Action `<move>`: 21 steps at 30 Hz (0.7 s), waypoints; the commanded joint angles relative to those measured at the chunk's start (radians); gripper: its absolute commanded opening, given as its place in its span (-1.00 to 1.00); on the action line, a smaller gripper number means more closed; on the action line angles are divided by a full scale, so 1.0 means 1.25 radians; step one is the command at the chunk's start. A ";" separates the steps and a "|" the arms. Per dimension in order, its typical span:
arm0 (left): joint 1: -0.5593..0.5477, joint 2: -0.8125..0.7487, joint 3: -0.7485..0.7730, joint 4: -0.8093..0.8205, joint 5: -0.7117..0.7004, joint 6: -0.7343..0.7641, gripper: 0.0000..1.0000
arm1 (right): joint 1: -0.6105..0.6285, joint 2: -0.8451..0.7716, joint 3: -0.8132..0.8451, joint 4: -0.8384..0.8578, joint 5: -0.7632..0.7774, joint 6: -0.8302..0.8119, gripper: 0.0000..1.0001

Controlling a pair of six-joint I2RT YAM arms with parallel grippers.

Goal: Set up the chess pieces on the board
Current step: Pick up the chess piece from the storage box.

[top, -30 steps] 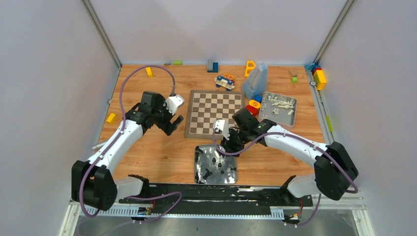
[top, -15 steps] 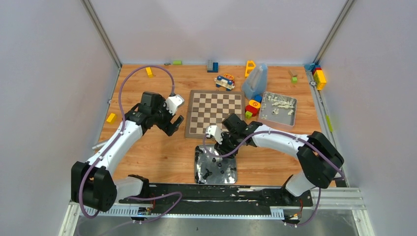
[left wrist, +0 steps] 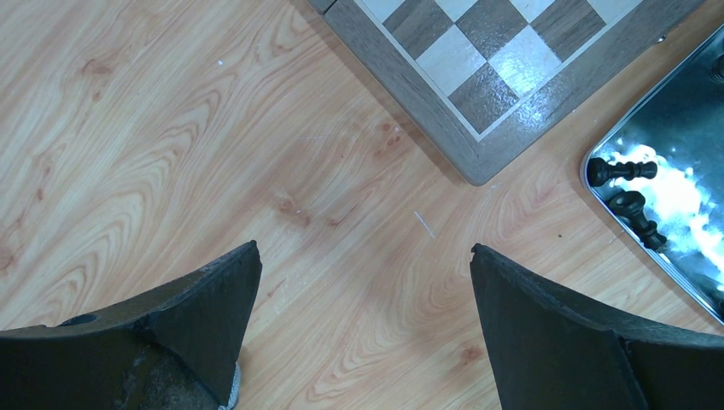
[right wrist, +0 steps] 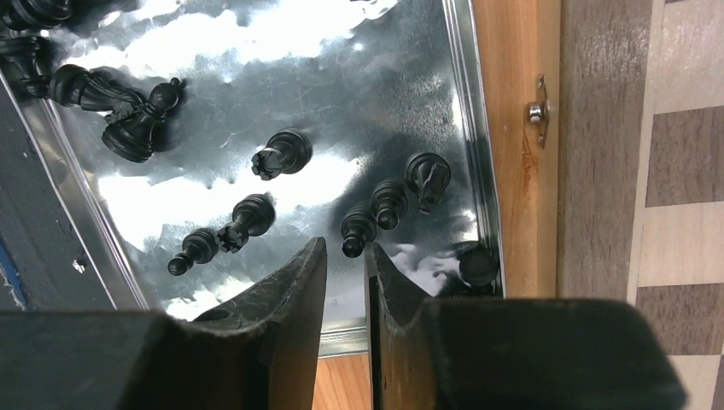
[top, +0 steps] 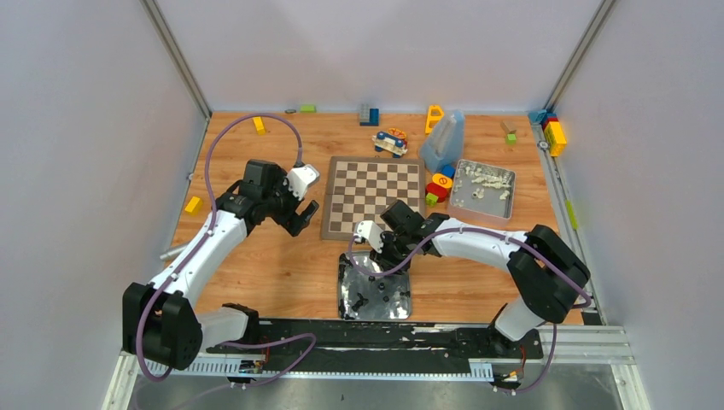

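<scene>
Up top, the left gripper (top: 303, 213) hangs wide open over the table (top: 282, 273), left of the board (top: 376, 196). The right gripper (top: 376, 256) dips into the tray (top: 397, 307), just nearside of the board, where the black pieces (top: 361, 301) lie.

Left wrist: fingers (left wrist: 196, 316) spread apart, board corner and tray edge ahead.

Right wrist: fingers (right wrist: 282, 299) nearly together, a pawn (right wrist: 360, 229) right at the slit. Gripped or not, can't tell.
</scene>
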 commanded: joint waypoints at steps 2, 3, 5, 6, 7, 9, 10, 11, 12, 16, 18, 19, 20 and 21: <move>-0.001 -0.023 -0.006 0.022 0.008 -0.007 1.00 | 0.006 0.006 0.025 0.034 0.019 -0.001 -0.52; -0.001 -0.023 -0.007 0.022 0.009 -0.007 1.00 | 0.005 0.007 0.025 0.035 0.020 0.000 -0.52; -0.001 -0.023 -0.008 0.022 0.009 -0.006 1.00 | 0.005 0.008 0.025 0.037 0.026 0.002 -0.51; -0.001 -0.023 -0.008 0.022 0.009 -0.006 1.00 | 0.005 0.009 0.026 0.038 0.029 0.004 -0.51; -0.001 -0.023 -0.009 0.022 0.008 -0.005 1.00 | 0.005 0.009 0.026 0.039 0.031 0.005 -0.51; -0.001 -0.023 -0.009 0.023 0.009 -0.005 1.00 | 0.005 0.009 0.026 0.041 0.031 0.005 -0.53; -0.001 -0.023 -0.009 0.024 0.008 -0.005 1.00 | 0.005 0.009 0.026 0.041 0.031 0.005 -0.54; -0.001 -0.023 -0.009 0.023 0.009 -0.005 1.00 | 0.005 0.009 0.026 0.041 0.032 0.005 -0.56; -0.001 -0.023 -0.009 0.023 0.009 -0.005 1.00 | 0.006 0.009 0.026 0.041 0.033 0.006 -0.58; -0.001 -0.023 -0.010 0.024 0.008 -0.004 1.00 | 0.005 0.010 0.026 0.041 0.028 0.006 -0.60; -0.001 -0.023 -0.011 0.024 0.008 -0.004 1.00 | 0.005 0.013 0.026 0.042 0.027 0.008 -0.59; -0.001 -0.023 -0.012 0.023 0.009 -0.004 1.00 | 0.005 0.013 0.027 0.042 0.026 0.008 -0.59; -0.001 -0.024 -0.012 0.023 0.009 -0.003 1.00 | 0.005 0.014 0.027 0.043 0.025 0.009 -0.59; -0.001 -0.026 -0.012 0.023 0.009 -0.003 1.00 | 0.005 0.015 0.027 0.043 0.024 0.009 -0.60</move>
